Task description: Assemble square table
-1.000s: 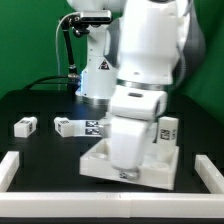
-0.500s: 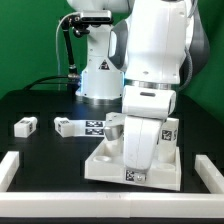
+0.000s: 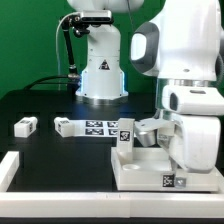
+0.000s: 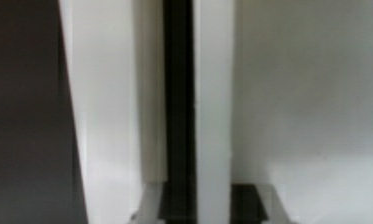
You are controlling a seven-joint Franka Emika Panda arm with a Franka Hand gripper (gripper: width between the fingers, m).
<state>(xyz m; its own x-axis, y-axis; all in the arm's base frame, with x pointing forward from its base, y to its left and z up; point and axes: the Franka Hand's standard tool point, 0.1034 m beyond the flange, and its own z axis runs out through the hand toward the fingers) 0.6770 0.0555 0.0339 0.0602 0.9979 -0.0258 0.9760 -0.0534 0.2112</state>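
Border bar [image 3: 10, 168]: nearest; I judge it fences the parts in.
Square table [image 3: 140, 172]: panel lies flat at the exterior view's right, with one leg [image 3: 125, 135] upright at its corner.
Gripper: down at the panel, masked by the arm [image 3: 195, 120]; I cannot tell its opening.
Wrist view: blurred white faces and a dark gap.
Loose legs [image 3: 25, 126]: farther back, apart, unfitted.

One square panel [image 3: 135, 170], three short legs [image 3: 26, 125] in view, one marker board [image 3: 97, 126], two border bars [image 3: 8, 168], two arms [image 3: 190, 90].
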